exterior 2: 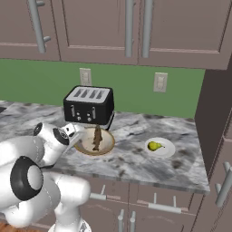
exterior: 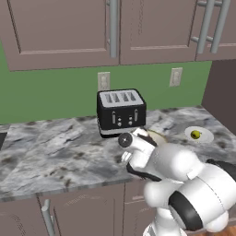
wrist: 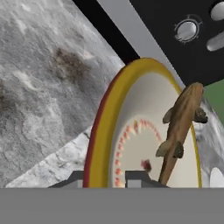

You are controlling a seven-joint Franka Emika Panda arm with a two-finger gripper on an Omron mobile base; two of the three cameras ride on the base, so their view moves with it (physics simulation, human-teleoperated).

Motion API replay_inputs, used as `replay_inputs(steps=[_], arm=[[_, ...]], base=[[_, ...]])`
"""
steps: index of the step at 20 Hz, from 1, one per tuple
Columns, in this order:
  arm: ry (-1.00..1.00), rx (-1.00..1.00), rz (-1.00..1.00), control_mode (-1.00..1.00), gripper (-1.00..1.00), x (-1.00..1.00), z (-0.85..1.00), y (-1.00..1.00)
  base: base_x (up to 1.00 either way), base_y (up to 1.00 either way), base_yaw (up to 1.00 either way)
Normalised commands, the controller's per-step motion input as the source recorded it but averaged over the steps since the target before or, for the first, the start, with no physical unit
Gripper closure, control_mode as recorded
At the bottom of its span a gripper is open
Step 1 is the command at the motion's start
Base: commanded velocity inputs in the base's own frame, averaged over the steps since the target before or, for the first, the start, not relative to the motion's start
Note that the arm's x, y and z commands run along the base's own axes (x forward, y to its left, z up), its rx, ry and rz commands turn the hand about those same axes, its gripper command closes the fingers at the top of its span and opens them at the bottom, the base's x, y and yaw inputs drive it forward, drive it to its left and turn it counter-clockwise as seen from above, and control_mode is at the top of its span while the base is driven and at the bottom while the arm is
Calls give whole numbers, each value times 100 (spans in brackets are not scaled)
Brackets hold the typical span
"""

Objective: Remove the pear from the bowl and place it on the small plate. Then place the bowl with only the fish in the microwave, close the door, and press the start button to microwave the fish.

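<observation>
The gold-rimmed bowl [exterior 2: 107, 147] sits on the counter in front of the toaster, with the brown fish [exterior 2: 96, 137] lying in it. My gripper [wrist: 105, 178] straddles the bowl's [wrist: 101, 131] near rim, one fingertip outside and one inside, shut on it. The fish [wrist: 179, 127] lies to the right of the fingers. In the right base view the gripper [exterior 2: 77, 131] is at the bowl's left edge. The yellow-green pear [exterior 2: 155, 146] rests on the small plate [exterior 2: 167, 149], to the right of the bowl. The microwave and its door are out of view.
A black toaster [exterior 2: 88, 106] stands right behind the bowl, against the green wall. Mauve cabinets hang above the counter. A dark side wall [exterior 2: 217, 122] closes off the counter's right end. The marble counter [exterior: 50, 152] stretches away to the left.
</observation>
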Motion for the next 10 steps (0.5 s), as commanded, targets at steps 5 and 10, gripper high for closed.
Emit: replay_inputs(steps=[5,10], arm=[[-5,-12,0,-100,100,-44,46,25],[1,-11,0,-100,100,-42,89,18]], base=[[0,0,0],[0,0,0]])
